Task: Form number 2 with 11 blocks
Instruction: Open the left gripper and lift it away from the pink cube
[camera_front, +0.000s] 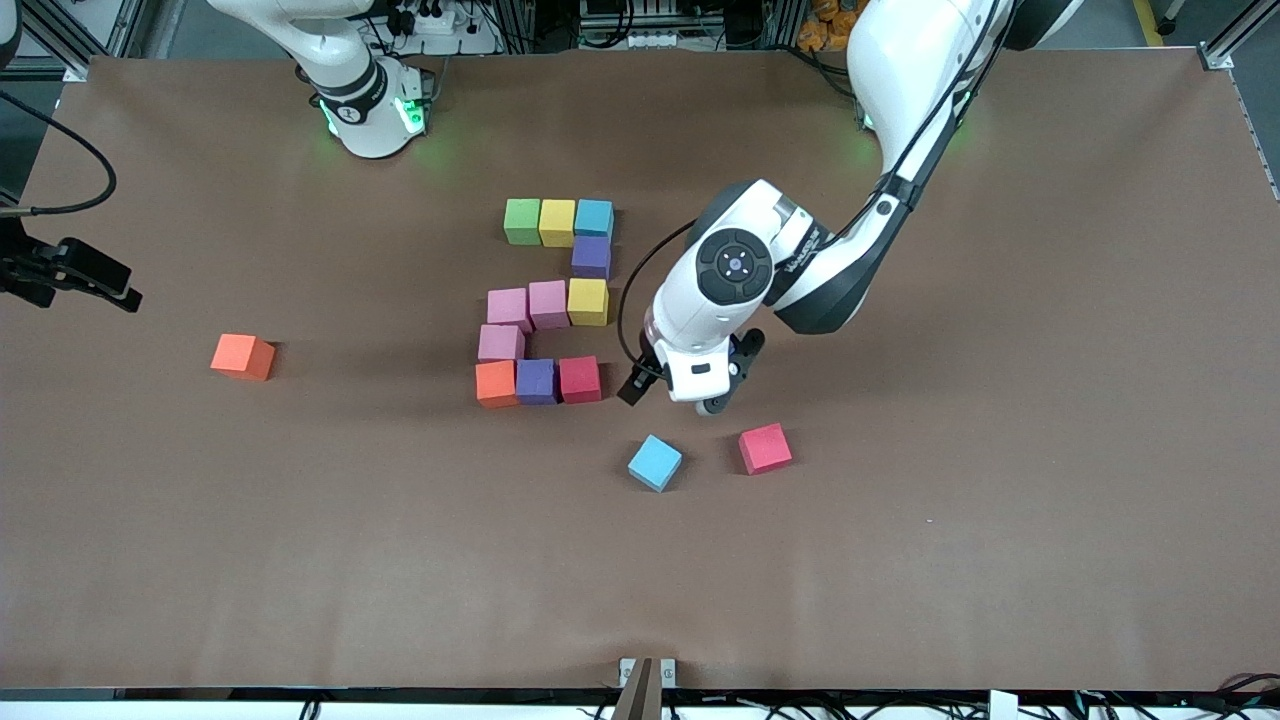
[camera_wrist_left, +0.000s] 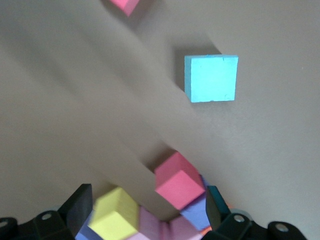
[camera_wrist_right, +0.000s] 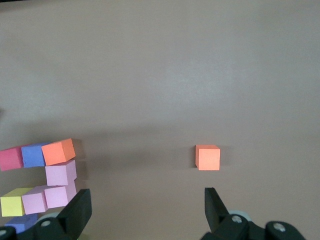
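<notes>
The number 2 (camera_front: 549, 303) lies in the middle of the table. Its top row is green (camera_front: 521, 221), yellow and light blue blocks; its bottom row is orange, purple and red (camera_front: 580, 379). My left gripper (camera_front: 682, 388) hangs open and empty just beside that red block, toward the left arm's end. In the left wrist view its fingers (camera_wrist_left: 80, 210) frame the digit's red (camera_wrist_left: 180, 182) and yellow (camera_wrist_left: 114, 217) blocks below. My right gripper (camera_wrist_right: 147, 210) is open and empty, high above the table; the digit (camera_wrist_right: 60, 175) shows in its wrist view.
Three loose blocks lie apart from the digit: a light blue one (camera_front: 655, 462) and a red one (camera_front: 765, 448) nearer the front camera, and an orange one (camera_front: 243, 356) toward the right arm's end. My black right gripper with a cable (camera_front: 70, 272) juts over that end's edge.
</notes>
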